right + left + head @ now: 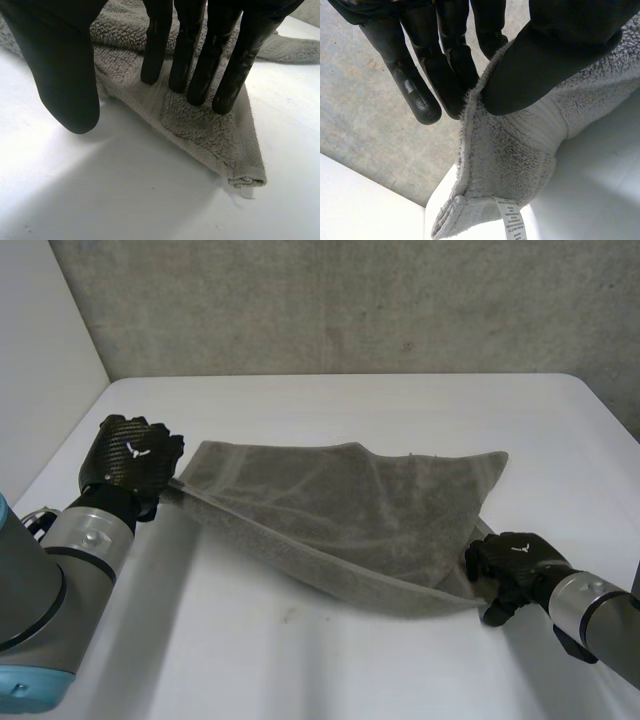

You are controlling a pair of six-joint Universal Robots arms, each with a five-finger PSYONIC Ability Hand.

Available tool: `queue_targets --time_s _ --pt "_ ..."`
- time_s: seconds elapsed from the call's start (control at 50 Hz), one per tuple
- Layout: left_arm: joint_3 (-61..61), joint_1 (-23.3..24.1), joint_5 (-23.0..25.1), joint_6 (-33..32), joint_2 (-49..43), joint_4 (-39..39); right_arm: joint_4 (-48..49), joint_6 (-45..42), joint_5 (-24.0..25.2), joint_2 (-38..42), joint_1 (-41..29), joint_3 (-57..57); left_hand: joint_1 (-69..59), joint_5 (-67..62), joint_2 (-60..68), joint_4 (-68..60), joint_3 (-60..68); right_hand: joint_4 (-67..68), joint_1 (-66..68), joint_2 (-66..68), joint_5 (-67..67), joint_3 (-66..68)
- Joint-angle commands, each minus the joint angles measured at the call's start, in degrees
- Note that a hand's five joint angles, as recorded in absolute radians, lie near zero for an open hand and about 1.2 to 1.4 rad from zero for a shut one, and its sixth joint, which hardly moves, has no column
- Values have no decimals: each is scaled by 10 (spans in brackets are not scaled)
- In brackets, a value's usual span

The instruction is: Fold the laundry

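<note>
A grey towel (350, 515) lies spread across the middle of the white table (400, 410), its near edge folded over into a thick band that runs slantwise from one hand to the other. The left hand (130, 462) is at the towel's left corner, which is raised off the table. In the left wrist view this hand (550, 55) pinches the towel (510, 165) at its edge, thumb pressed against the fingers (420, 85) with the cloth between them. The corner hangs below the grip, and a white label (512, 222) is sewn at the hem. The right hand (512, 562) is at the towel's near right corner, low by the table. In the right wrist view its fingers (200, 65) are straight and close together, their tips resting on the towel (200, 125) a little short of the rolled corner. The thumb (65, 75) stands apart from them beside the towel's edge, over bare table (125, 200).
</note>
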State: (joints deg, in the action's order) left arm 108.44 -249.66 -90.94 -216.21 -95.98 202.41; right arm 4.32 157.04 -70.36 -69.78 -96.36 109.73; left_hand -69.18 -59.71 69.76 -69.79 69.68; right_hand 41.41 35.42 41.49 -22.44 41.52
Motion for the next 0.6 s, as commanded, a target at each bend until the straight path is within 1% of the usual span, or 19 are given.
queue_targets --time_s 0.02,0.1,0.12,0.14,0.16,0.18,0.2,0.24,0.26,0.3,0.32,0.36,0.38,0.4,0.42,0.46,0.48,0.52,0.6 --pt "1 0 0 1 0 -3 18 7 0 1 4 -10 -108 -103 102 -102 103 385 445 385 -475 384" --pt "1 0 0 1 2 -4 28 9 0 -6 6 -20 -108 -103 102 -102 103 386 446 385 -476 385" --pt "0 0 0 -1 5 -4 29 8 -1 -24 7 -27 -108 -103 102 -102 103 386 446 385 -476 385" --pt "-1 1 0 -1 8 -8 25 8 -4 -69 11 -41 -108 -103 102 -102 103 386 446 385 -476 385" --pt "-1 1 0 -1 8 -8 24 8 -4 -70 11 -41 -108 -103 102 -102 103 386 446 385 -476 385" --pt "-2 1 0 -2 15 -13 18 9 -4 -114 16 -57 -108 -103 102 -102 103 386 446 385 -476 385" --pt "-2 1 0 -2 15 -13 18 9 -4 -114 16 -58 -108 -103 102 -102 103 386 446 385 -476 385" --pt "-16 0 0 -3 43 -32 -12 6 -2 -177 21 -91 -108 -103 102 -102 103 386 446 385 -476 385" --pt "-16 0 0 -3 43 -32 -12 6 -2 -178 21 -91 -108 -103 102 -102 103 386 446 385 -476 385" --pt "-41 -6 1 -3 77 -57 -78 3 0 -234 21 -153 -108 -103 102 -102 103 386 446 385 -476 385" --pt "-41 -6 1 -3 77 -57 -78 3 0 -234 21 -153 -108 -103 102 -102 103 386 446 385 -476 385" --pt "-59 -7 1 -3 95 -73 -179 1 9 -285 23 -231 -108 -103 102 -102 103 386 446 385 -476 385" --pt "-79 -7 1 -3 110 -90 -179 1 9 -286 23 -232 -108 -103 102 -102 103 386 446 385 -476 385" --pt "-98 -7 1 -3 122 -111 -222 0 12 -296 24 -268 -108 -103 102 -102 103 386 446 385 -476 385" --pt "-98 -7 1 -3 122 -111 -223 0 12 -296 24 -269 -108 -103 102 -102 103 386 446 385 -476 385" --pt "-133 -7 5 -3 132 -152 -289 -9 22 -289 25 -329 -108 -103 102 -102 103 386 446 385 -476 385" --pt "-133 -7 5 -3 132 -152 -289 -9 22 -289 25 -329 -108 -103 102 -102 103 386 446 385 -476 385" --pt "-154 -7 15 -2 131 -179 -317 -35 26 -274 23 -347 -108 -103 102 -102 103 386 446 385 -476 385" --pt "-150 -10 24 1 124 -186 -321 -53 26 -246 21 -331 -108 -103 102 -102 103 386 446 385 -476 385"
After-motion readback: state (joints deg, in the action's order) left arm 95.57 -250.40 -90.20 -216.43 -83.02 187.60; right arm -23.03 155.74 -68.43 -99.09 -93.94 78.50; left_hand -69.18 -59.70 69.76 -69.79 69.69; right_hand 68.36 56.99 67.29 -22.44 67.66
